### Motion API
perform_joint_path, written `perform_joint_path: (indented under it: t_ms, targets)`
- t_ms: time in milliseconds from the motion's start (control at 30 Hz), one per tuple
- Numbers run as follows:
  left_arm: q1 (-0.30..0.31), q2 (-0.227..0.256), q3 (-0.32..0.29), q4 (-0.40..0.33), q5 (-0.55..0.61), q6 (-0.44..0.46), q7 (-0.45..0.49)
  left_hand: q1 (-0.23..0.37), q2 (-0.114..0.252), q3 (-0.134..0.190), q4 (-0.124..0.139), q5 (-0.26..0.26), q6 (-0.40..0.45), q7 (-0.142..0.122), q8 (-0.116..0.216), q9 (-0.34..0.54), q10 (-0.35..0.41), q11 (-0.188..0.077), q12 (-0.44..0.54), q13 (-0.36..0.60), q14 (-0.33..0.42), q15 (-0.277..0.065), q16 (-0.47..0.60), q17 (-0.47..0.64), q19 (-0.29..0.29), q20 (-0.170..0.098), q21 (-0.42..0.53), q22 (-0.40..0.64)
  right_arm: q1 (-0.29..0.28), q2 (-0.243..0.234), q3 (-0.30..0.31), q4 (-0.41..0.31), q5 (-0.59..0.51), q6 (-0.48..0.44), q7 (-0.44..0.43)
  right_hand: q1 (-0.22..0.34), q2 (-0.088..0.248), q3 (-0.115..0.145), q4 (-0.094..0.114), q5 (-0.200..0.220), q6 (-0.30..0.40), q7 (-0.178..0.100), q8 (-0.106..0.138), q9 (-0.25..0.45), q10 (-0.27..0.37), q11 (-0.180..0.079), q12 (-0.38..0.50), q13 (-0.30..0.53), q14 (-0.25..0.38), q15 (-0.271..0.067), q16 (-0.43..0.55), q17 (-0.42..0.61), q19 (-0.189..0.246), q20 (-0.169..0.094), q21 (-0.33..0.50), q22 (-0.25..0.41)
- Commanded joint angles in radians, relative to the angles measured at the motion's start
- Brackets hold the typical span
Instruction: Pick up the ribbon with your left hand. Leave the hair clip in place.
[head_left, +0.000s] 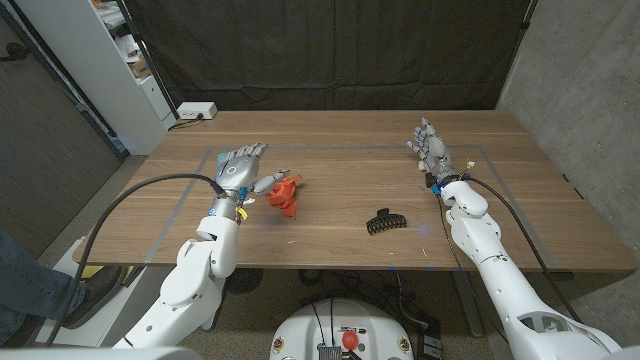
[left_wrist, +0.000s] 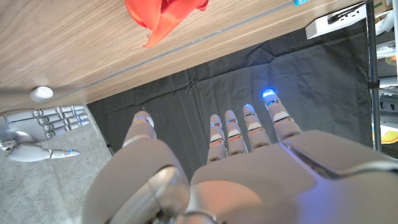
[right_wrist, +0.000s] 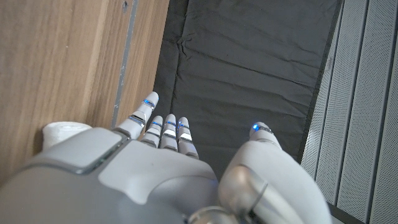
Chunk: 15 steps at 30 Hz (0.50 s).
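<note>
Left hand (head_left: 238, 166) fingers hide little of ribbon (head_left: 284, 193).

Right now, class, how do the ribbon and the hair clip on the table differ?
The ribbon is red, soft and crumpled; the hair clip is black and rigid, with curved teeth. The ribbon lies beside the left hand; the hair clip lies nearer the table's middle, apart from both hands. Both rest untouched on the wooden table.

A wooden surface (head_left: 340, 170) with a faint taped rectangle on it stands in front of a black, creased curtain (head_left: 330, 50). On the left stands a white shelf unit (head_left: 105, 70), with a white power strip (head_left: 195, 111) near it on the table's corner. A grey concrete wall (head_left: 580, 80) closes the right side. Grey floor (head_left: 60, 240) shows at the lower left, where a person's leg in jeans (head_left: 30, 285) and shoe stand at the edge.
</note>
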<state>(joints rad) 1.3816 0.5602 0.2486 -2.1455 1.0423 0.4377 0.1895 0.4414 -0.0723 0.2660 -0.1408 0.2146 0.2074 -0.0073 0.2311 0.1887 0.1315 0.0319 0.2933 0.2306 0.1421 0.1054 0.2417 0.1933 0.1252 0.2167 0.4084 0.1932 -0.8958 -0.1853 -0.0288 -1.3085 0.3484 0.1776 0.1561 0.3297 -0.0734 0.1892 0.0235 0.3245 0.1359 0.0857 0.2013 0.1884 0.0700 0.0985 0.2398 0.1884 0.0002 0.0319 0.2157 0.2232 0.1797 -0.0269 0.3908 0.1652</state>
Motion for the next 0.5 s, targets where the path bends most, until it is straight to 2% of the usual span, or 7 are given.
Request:
perform_joint_path:
  t_ms: [33, 500]
  targets:
    - [-0.022, 0.006, 0.04, 0.026, 0.025, 0.042, -0.031, 0.017, 0.002, 0.002, -0.007, 0.005, 0.003, -0.001, -0.002, 0.004, 0.001, -0.003, 0.0, 0.004, 0.002, -0.001, 0.002, 0.002, 0.011, 0.001, 0.009, 0.002, -0.007, -0.003, 0.004, -0.013, 0.002, -0.003, -0.003, 0.0, 0.011, 0.002, -0.003, 0.006, 0.011, 0.0, 0.006, 0.001, 0.006, 0.002, -0.008, 0.002, 0.009, 0.005, 0.009, -0.001, 0.006, 0.002, -0.005, 0.002]
    - [-0.034, 0.016, 0.064, 0.038, 0.02, 0.057, -0.057, 0.032, 0.006, 0.008, -0.011, 0.007, 0.006, -0.002, -0.004, 0.004, 0.007, -0.009, 0.002, 0.007, 0.004, -0.001, 0.0, 0.003, 0.027, 0.002, 0.008, -0.001, 0.001, -0.006, 0.004, -0.007, 0.001, -0.007, 0.001, 0.0, 0.012, 0.001, -0.004, 0.006, 0.012, 0.001, 0.005, 0.001, 0.007, 0.002, -0.011, 0.002, 0.009, 0.006, 0.008, -0.002, 0.008, 0.002, -0.011, 0.003]
